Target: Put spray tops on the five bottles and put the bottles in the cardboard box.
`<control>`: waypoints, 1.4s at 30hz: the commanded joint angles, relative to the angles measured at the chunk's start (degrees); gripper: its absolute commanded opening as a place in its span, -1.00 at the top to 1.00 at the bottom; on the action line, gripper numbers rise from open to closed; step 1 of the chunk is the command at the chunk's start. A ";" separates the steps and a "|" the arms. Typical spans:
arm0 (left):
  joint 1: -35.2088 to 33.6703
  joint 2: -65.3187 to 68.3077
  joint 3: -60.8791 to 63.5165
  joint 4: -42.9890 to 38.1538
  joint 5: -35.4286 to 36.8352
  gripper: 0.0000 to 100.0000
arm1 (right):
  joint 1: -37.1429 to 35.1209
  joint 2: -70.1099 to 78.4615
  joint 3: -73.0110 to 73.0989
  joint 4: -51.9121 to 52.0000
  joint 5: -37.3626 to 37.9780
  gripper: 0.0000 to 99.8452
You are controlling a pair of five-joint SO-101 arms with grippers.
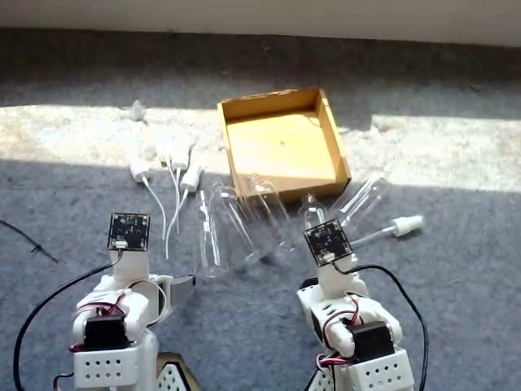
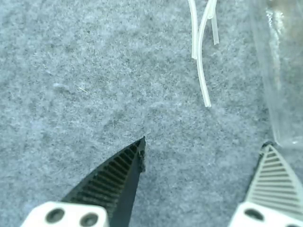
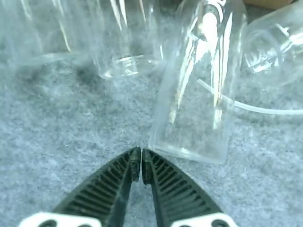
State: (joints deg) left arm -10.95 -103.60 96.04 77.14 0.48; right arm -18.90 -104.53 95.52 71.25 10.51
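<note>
The left gripper hangs over grey carpet, its black finger and pale finger spread wide apart. Thin white tubes lie beyond them. A clear bottle lies just beside the pale fingertip.

Everything lies on a grey, felt-like surface whose short, matted fibres show plainly in the left wrist view, slightly mottled and flecked with a few loose threads. A broad band of sunlight crosses it from side to side in the high view, bleaching the pile to a pale beige, while the near part stays in cooler, even shade. Beyond the bright band lies a darker strip of shadow, and along the far edge runs a pale wall.
</note>
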 commanded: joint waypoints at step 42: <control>-0.48 -0.48 1.10 0.18 0.62 0.32 | 0.75 -0.57 9.98 -2.51 0.35 0.99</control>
State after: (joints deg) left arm -10.95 -103.60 96.04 77.14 0.48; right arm -18.90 -104.53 95.52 71.08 10.51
